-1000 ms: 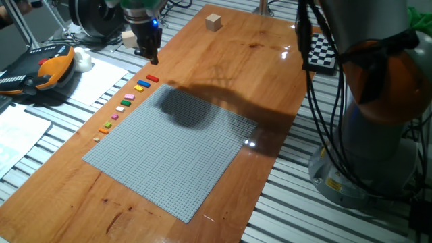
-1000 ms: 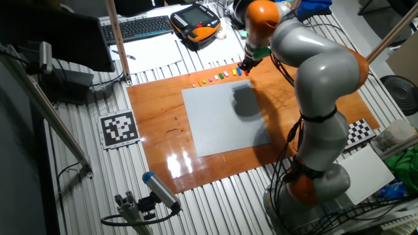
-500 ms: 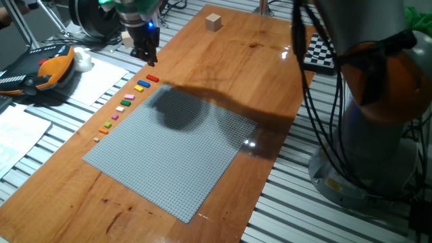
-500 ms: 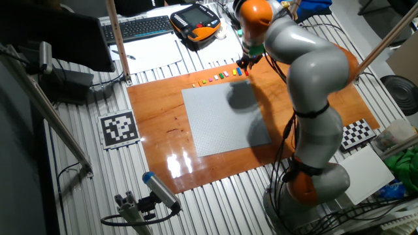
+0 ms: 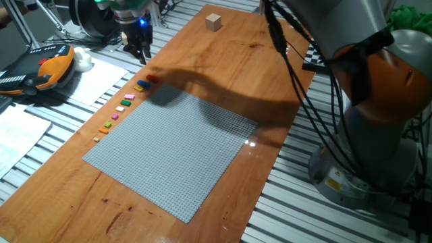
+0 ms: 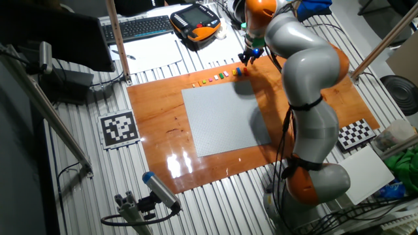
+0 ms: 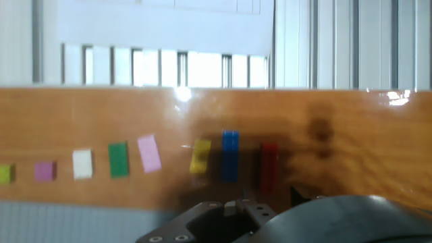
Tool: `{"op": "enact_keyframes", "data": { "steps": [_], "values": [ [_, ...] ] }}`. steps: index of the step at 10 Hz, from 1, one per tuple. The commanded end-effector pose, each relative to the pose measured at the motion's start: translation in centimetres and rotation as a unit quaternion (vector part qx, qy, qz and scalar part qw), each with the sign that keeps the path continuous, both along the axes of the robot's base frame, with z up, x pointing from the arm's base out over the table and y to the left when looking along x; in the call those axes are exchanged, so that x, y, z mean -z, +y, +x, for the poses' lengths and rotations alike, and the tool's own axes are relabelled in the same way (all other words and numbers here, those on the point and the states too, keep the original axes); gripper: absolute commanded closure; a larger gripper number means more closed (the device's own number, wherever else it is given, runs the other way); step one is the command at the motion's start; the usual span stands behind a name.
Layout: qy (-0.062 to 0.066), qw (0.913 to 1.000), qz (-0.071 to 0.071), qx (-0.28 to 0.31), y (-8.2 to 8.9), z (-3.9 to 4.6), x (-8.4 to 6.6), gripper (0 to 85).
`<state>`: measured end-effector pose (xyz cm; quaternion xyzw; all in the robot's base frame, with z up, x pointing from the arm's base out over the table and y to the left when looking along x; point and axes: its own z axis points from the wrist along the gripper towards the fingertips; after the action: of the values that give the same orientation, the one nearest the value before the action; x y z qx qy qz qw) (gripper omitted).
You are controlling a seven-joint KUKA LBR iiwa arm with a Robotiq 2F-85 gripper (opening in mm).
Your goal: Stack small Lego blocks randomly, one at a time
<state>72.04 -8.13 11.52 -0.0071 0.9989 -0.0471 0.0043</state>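
fingers [image 5: 141,54] above the desk [image 5: 223,61], gap not discernible, row of small lego blocks [image 7: 229,156] just below the tips, red block [image 7: 268,166] nearest

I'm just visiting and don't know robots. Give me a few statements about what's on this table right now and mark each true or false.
1. The small Lego blocks lie in a row on the wooden table, beside the grey baseplate. True.
2. The gripper is holding a red block. False: the red block lies on the table at the end of the row.
3. The blue block sits between the yellow block and the red one. True.
4. Several blocks are already stacked on the baseplate. False: the baseplate is bare.
5. A tan wooden cube stands on the baseplate. False: it stands on the wood, apart from it.
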Motion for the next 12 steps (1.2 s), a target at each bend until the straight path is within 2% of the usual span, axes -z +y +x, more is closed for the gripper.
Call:
{"op": "enact_keyframes", "data": {
  "steps": [1,3,6,9,12],
  "values": [
    [-0.003,1.0000,0.000,0.000,-0.2,0.65,0.5,51.0],
    [-0.004,1.0000,0.002,-0.002,-0.8,0.82,1.7,51.0],
    [-0.013,0.9998,0.016,-0.004,-1.5,0.73,3.8,51.0],
    [-0.020,0.9997,0.012,-0.008,-1.5,0.78,6.0,51.0],
    [-0.021,0.9995,0.020,-0.012,-2.2,0.47,6.8,51.0]
  ]
}}
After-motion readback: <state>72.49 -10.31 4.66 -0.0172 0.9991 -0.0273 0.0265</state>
